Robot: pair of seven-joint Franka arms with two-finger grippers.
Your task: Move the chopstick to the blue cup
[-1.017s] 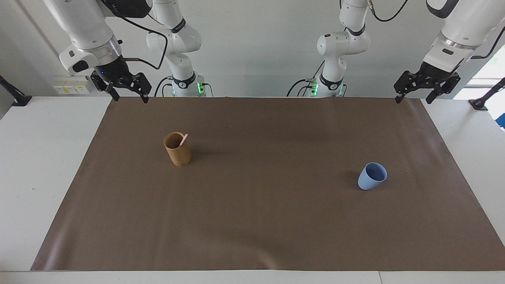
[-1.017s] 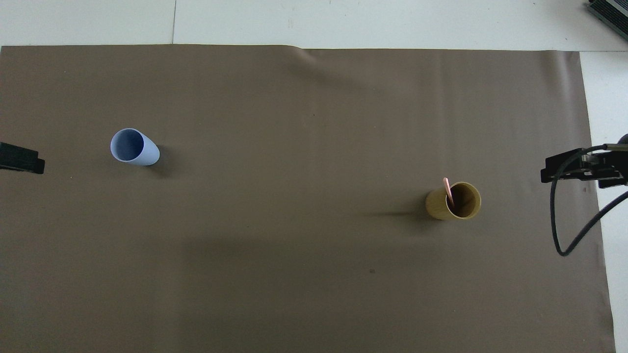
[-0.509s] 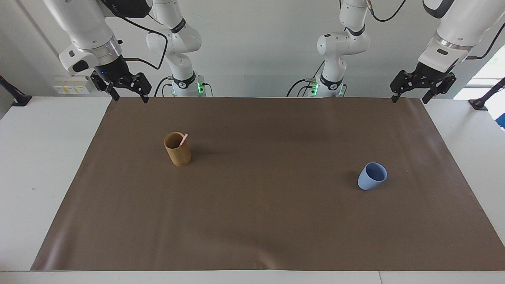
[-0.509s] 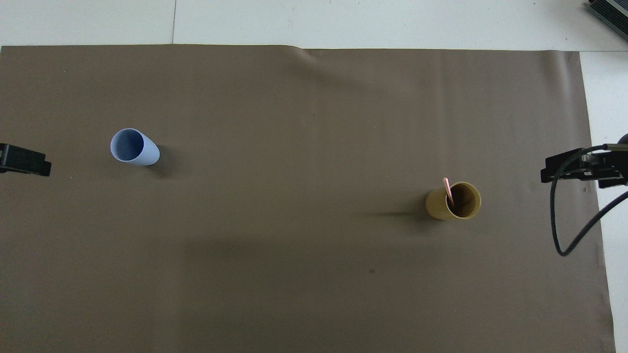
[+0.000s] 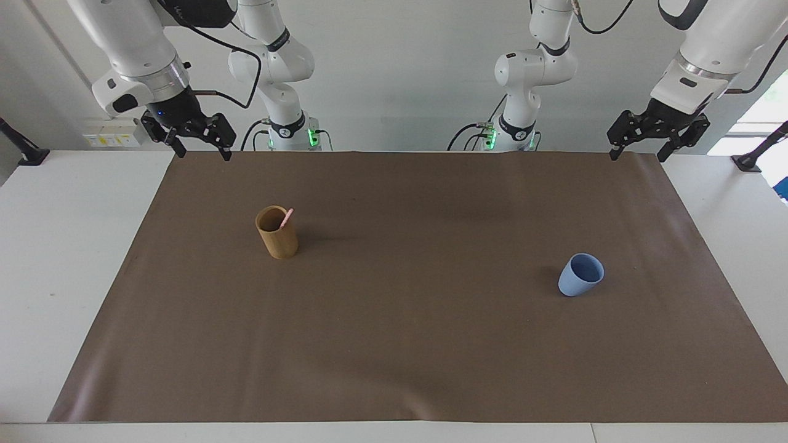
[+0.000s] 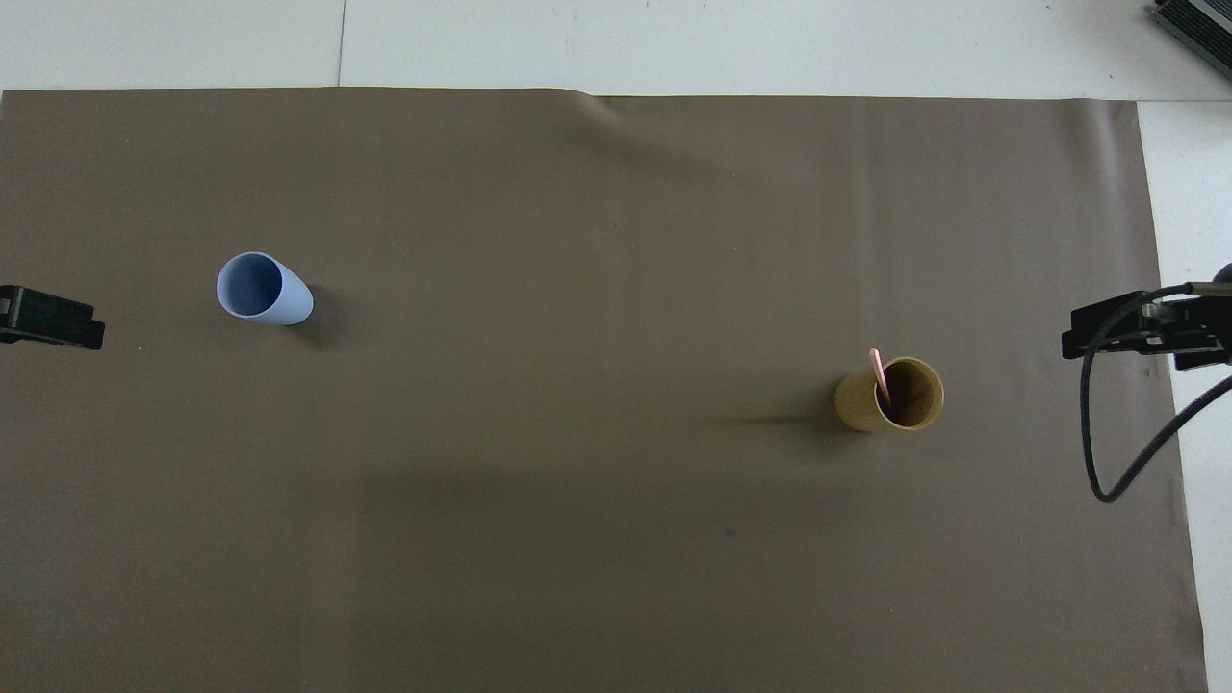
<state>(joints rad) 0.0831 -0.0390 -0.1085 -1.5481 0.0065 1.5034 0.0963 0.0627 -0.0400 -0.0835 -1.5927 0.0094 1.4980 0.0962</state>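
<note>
I am a pair of arms at a white surface (image 5: 55, 258) covered by a wide brown mat (image 5: 406, 332). Going from my left arm's end to my right arm's end: my left pincer (image 5: 636, 151) hangs in the air over the mat's left side, about midway between front and back, its fingers spread apart and holding nothing; from overhead only its dark tip (image 6: 50, 317) shows at the frame's edge. Next comes the blue cup (image 5: 580, 275), standing upright on the mat toward my left arm's end, its mouth open and nothing visible inside it (image 6: 262, 288). A broad stretch of bare mat separates it from the tan cup (image 5: 277, 232), which stands upright toward my right arm's end, a little nearer to me than the blue cup. The chopstick (image 5: 286, 218) is in the tan cup, leaning against its rim with its pink top poking just above the edge (image 6: 879, 372). My right pincer (image 5: 205, 152) hangs over the mat's right side, about midway between front and back, well apart from the tan cup, fingers spread and holding nothing; a black cable loops from it in the overhead view (image 6: 1145, 327).
</note>
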